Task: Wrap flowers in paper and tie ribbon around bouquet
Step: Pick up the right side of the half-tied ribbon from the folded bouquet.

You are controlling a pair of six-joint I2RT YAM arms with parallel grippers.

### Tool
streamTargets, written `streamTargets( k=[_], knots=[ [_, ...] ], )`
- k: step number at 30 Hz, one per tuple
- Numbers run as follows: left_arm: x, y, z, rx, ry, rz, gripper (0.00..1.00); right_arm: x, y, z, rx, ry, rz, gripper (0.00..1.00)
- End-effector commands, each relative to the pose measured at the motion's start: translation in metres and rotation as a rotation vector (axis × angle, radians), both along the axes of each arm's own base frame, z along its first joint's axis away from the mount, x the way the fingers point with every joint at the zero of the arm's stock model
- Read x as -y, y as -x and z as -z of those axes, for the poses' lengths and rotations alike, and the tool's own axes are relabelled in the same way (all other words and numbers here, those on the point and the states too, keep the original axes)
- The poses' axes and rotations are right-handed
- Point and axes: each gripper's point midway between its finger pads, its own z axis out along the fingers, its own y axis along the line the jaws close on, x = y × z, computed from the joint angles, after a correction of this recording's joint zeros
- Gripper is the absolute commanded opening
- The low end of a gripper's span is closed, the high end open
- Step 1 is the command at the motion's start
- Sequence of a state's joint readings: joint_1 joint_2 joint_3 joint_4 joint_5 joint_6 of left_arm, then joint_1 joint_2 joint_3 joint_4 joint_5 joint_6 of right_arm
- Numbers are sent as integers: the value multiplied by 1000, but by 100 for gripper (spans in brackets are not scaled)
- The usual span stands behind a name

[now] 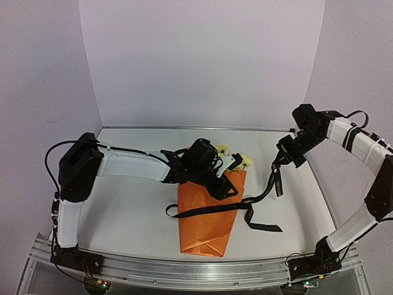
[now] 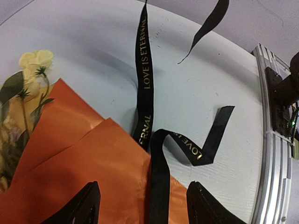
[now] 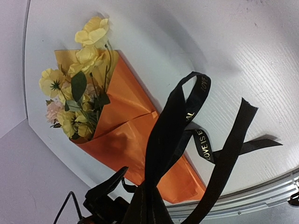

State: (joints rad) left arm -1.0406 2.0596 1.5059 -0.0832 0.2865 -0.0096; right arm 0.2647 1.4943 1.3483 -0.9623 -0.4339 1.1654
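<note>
Bouquet (image 1: 209,215) lies flat mid-desk, pointed end toward the arm bases, blooms toward the far wall.

Wrapping looks done: paper (image 3: 126,135) is folded into a cone around the stems, two flaps overlapping along a diagonal seam. Flowers (image 3: 86,60) poke out of the wide mouth.

Tying not done. Ribbon (image 1: 202,212) is draped across the cone about halfway down, with no knot or bow visible. One short loop sticks out on the left side. On the right it loops loosely on the desk (image 1: 123,184) beside the cone, then climbs to the right hand. Cannot tell whether it passes under the cone. By my reading, wrapping the band round and knotting it remain.

Left hand (image 2: 145,186): hovers low over the upper cone, fingers apart, ribbon running between them ungripped.
Right hand (image 1: 281,161): raised off to the right, clamped on the ribbon, which hangs slack from it.

Materials:
- Paper: thin, smooth, slight sheen, crisp creases; orange outside, yellower inside at the mouth.
- Ribbon: flat limp black band with gold lettering; cut ends square, slightly frayed.
- Flowers: pale yellow and cream petals, one pinkish bloom, dark green leaves, wiry stems.
- Desk: white, matte, faint grain
</note>
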Motion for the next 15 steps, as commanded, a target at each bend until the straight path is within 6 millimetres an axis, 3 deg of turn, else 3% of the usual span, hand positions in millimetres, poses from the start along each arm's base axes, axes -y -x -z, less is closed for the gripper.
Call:
streamTargets(
  k=[1,4,7,11,15],
  knots=[
    [-47,1,-50,16,71,-70,62,-20,6,-29,90,-4,1,0],
    [-91,1,-22,-7,-25,-143,59,-40,10,-26,100,-9,9,0],
    [-121,16,5,-51,-106,-159,56,-59,17,-20,132,10,-1,0],
    [-136,27,31,-101,-182,-155,56,-94,30,-8,144,11,-62,0],
    [-131,28,50,-130,-239,-131,55,-123,40,13,139,-19,-95,0]
  ],
)
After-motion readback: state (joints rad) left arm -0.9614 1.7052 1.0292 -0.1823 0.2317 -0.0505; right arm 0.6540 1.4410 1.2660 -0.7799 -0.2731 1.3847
